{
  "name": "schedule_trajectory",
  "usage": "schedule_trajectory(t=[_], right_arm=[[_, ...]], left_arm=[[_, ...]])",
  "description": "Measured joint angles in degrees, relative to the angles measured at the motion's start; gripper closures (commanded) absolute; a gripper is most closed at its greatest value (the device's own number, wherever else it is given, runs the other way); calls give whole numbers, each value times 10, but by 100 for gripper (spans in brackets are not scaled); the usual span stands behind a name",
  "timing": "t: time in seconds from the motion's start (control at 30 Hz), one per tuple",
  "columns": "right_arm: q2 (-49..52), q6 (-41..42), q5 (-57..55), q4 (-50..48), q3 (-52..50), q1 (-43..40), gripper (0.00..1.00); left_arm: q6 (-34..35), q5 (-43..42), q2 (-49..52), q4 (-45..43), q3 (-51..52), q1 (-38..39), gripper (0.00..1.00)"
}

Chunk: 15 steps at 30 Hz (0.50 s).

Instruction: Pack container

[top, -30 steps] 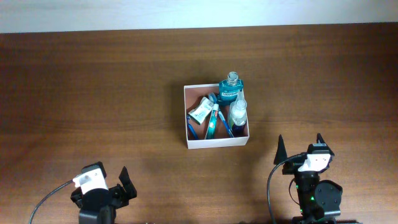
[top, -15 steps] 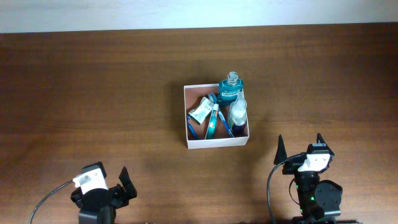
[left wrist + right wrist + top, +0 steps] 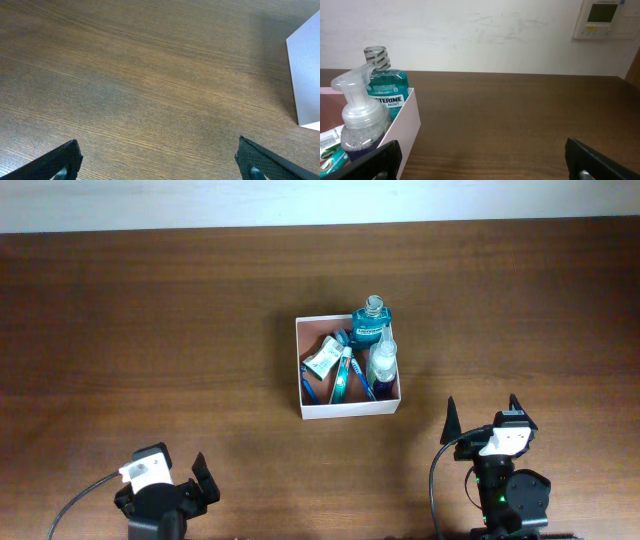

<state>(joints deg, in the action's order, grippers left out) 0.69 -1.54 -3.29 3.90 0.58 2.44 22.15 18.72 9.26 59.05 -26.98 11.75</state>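
Observation:
The container (image 3: 347, 411), a square white-walled box with a reddish-brown inside, stands at the table's middle. It holds a teal mouthwash bottle (image 3: 370, 323), a clear pump bottle (image 3: 381, 360), a green-white packet (image 3: 323, 360) and toothbrushes (image 3: 343, 377). My left gripper (image 3: 198, 483) is open and empty near the front edge, left of the box. My right gripper (image 3: 481, 418) is open and empty near the front edge, right of the box. The right wrist view shows the box wall (image 3: 400, 127), the mouthwash (image 3: 385, 90) and the pump bottle (image 3: 362, 117). The left wrist view shows a box corner (image 3: 306, 75).
The brown wooden table (image 3: 150, 330) spreads all round the box. A pale wall (image 3: 480, 35) runs behind the table's far edge, with a white wall panel (image 3: 604, 17) at the upper right in the right wrist view.
The left arm has barely moved. The right arm and the box contents have not moved.

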Motion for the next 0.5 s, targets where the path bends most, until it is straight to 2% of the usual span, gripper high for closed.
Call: schedule_trajectory(t=[0.1,0.23,0.33,0.37,0.5], right_arm=[[0,0,0,0,0,0,1],[0,0,0,0,0,0,1],[0,0,0,0,0,0,1],[0,0,2,0,0,0,1],[0,0,2,0,0,0,1]], left_arm=[[0,0,0,-20,3,0,1],[0,5,0,-140,28,0,1],[0,10,-1,-284,72,0,1],[0,10,-1,-362,97,0,0],[0,3,-7,-532,161,0,1]])
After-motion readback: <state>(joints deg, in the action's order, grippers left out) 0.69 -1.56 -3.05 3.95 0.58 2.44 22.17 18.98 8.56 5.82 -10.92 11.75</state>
